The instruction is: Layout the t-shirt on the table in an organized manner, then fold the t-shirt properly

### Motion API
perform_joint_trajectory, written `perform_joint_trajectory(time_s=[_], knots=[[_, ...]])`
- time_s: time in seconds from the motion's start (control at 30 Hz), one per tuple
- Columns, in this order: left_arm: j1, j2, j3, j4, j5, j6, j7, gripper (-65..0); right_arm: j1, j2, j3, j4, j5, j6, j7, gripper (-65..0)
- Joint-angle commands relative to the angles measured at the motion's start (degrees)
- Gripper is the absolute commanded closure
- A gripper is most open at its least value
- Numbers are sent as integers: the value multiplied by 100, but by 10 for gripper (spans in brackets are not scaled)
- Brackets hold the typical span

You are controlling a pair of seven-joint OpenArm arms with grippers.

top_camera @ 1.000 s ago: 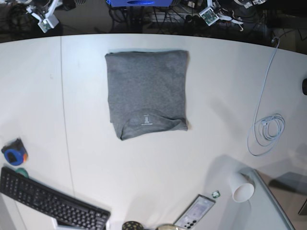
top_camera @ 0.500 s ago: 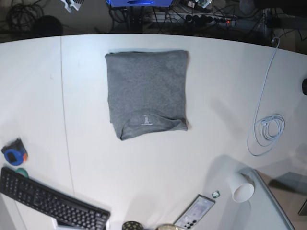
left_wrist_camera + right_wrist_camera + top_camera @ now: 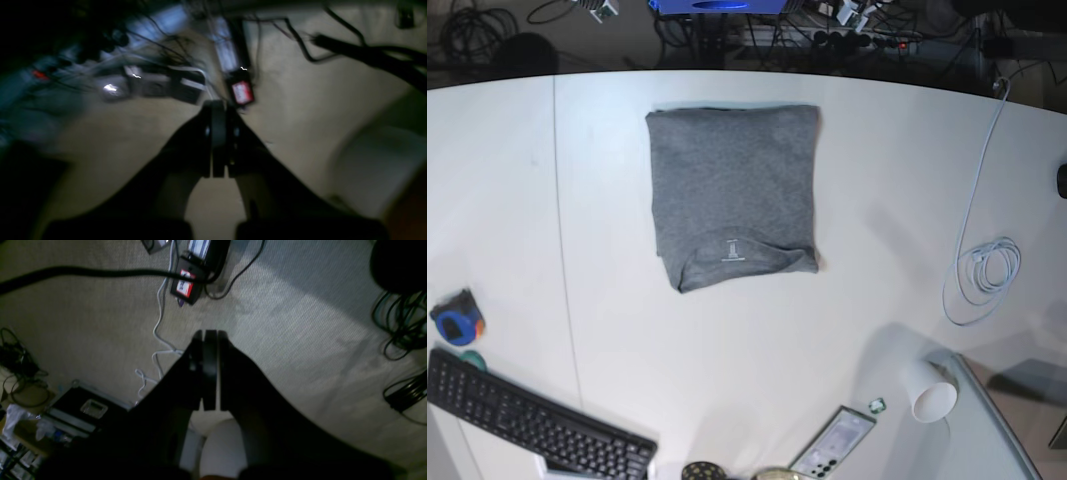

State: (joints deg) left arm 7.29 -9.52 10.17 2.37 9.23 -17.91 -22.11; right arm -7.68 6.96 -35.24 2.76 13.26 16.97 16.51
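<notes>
The heather-grey t-shirt (image 3: pixel 732 190) lies folded into a neat rectangle on the white table (image 3: pixel 887 170), toward the far middle, with the pale neck mark facing up near its front edge. Both arms are pulled back beyond the table's far edge. Only small bits of them show at the top of the base view, the right one (image 3: pixel 599 8) and the left one (image 3: pixel 852 12). My left gripper (image 3: pixel 218 106) is shut and empty over the floor and cables. My right gripper (image 3: pixel 209 335) is shut and empty over the carpet. The shirt is out of both wrist views.
A black keyboard (image 3: pixel 527 425) and a blue tape measure (image 3: pixel 457 322) sit at the front left. A coiled white cable (image 3: pixel 985 268) lies at the right. A paper cup (image 3: pixel 930 392) and a phone (image 3: pixel 832 445) are at the front right.
Both arms have drawn further back past the far edge, so less of them shows in the base view. The folded shirt has not moved.
</notes>
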Motion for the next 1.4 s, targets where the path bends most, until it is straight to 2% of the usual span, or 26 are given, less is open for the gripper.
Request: perform_joint_trajectory(time_s=[0.0, 0.1, 0.2, 0.57, 0.83, 1.03, 1.37], knots=[[32, -20, -11, 57, 13, 160, 9, 0, -1, 64, -5, 80, -3, 48, 59, -15], [23, 77, -2, 66, 13, 600, -27, 0, 122, 64, 4, 141, -3, 48, 59, -15], [-12, 95, 33, 66, 57, 767, -27, 0, 175, 56, 12, 176, 15, 48, 76, -15], [-21, 33, 51, 57, 66, 767, -35, 0, 131, -41, 21, 537, 24, 48, 103, -15], [-48, -72, 59, 66, 66, 776, -44, 0, 201, -437, 21, 484, 24, 39, 76, -15], [-39, -187, 59, 57, 66, 776, -44, 0, 157, -481, 12, 484, 24, 39, 76, -15], [-83, -187, 51, 268, 66, 776, -44, 0, 201, -437, 12, 510, 24, 39, 94, -15]])
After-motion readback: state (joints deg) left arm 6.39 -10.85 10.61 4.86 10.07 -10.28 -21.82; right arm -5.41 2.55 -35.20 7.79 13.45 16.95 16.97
